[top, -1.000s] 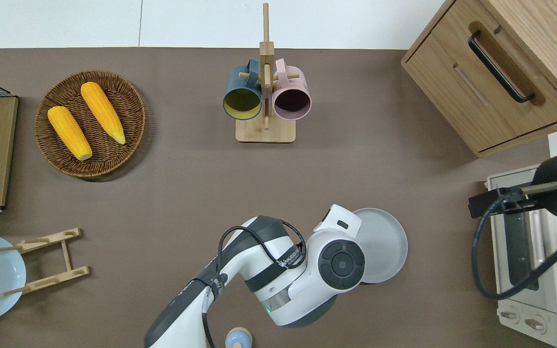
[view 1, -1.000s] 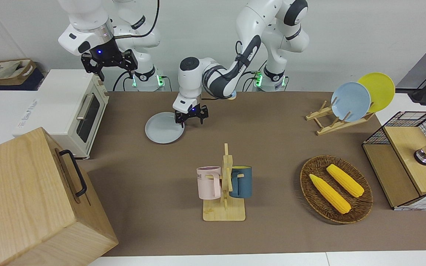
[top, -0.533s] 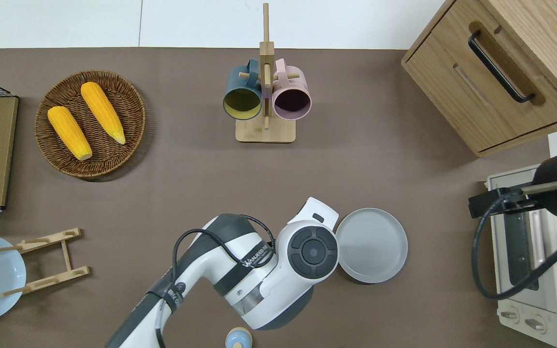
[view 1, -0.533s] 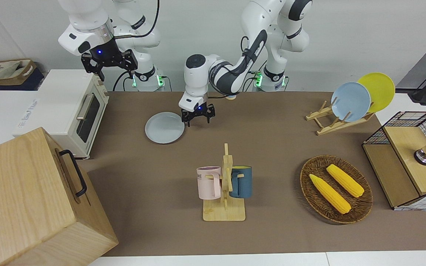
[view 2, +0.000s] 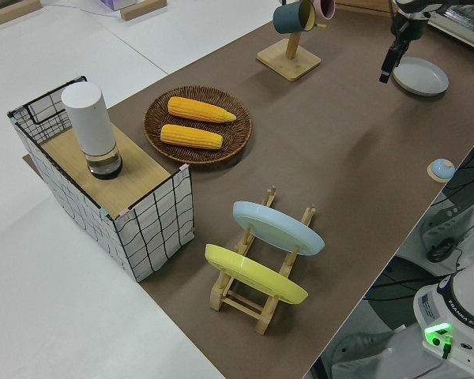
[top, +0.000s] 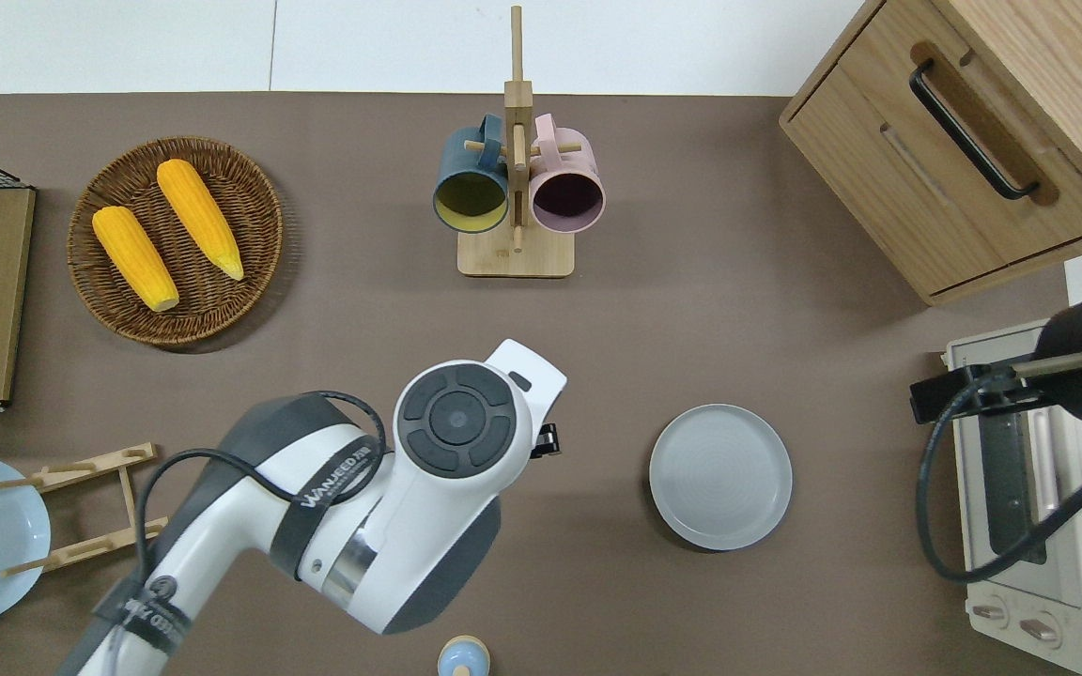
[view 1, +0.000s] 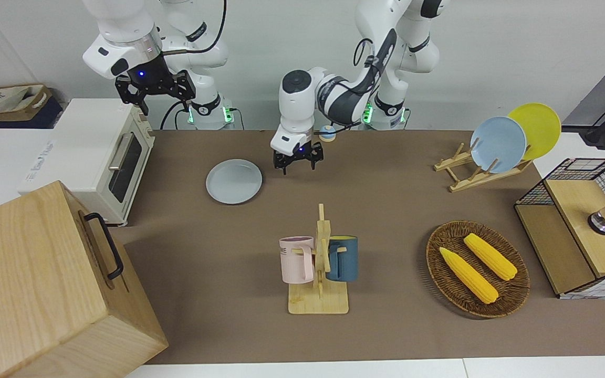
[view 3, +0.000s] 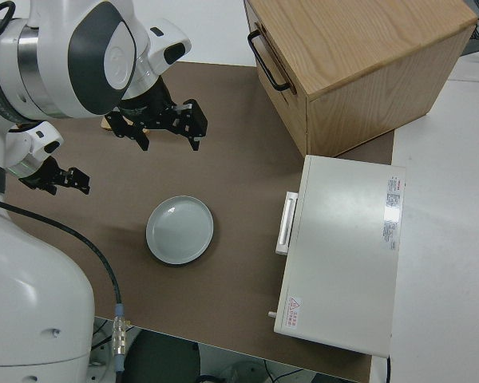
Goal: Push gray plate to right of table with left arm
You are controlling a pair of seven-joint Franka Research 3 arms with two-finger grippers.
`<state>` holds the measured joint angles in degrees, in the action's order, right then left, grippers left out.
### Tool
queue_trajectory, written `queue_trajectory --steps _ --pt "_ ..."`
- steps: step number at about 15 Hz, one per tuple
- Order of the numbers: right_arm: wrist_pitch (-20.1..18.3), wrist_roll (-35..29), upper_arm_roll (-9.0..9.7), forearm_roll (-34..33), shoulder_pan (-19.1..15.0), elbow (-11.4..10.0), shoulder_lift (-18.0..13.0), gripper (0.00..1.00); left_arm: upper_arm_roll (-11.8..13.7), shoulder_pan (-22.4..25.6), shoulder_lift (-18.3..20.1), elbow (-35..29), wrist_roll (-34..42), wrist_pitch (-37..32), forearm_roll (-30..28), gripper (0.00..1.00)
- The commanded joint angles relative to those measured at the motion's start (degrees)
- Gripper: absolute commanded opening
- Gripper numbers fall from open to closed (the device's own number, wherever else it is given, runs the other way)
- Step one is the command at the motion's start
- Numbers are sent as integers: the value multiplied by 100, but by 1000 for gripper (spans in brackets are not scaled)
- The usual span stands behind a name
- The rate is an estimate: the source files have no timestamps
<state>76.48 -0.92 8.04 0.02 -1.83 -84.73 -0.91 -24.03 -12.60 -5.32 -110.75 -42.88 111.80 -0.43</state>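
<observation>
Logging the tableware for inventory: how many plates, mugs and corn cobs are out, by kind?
Plates: 3 (gray plate, sky-blue plate, yellow plate)
Mugs: 2 (pink mug, dark blue mug)
Corn cobs: 2 ()
Total: 7

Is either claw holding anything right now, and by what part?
Nothing is held. The left claw is open and empty, clear of the gray plate, which lies flat on the table. The right arm is parked, its claw open and empty.
</observation>
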Motion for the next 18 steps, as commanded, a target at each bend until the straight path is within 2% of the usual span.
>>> queue_trajectory --steps 1,10,13,14,18 --pt "-89 -66 92 25 -107 53 -14 983 -14 415 452 -246 613 -325 -255 989" --pt "-89 -66 92 25 -107 53 -14 983 4 1566 1059 -237 1975 -888 -378 991" --pt "-89 -75 92 25 -107 53 -14 983 21 2014 1261 -202 2651 -1072 -423 991" --pt "-89 -66 92 25 -107 53 -14 983 73 2146 1314 -176 2879 -1134 -423 991" --pt "-89 -66 92 25 -115 53 -14 983 626 2227 1446 -44 3820 -1345 -405 991"
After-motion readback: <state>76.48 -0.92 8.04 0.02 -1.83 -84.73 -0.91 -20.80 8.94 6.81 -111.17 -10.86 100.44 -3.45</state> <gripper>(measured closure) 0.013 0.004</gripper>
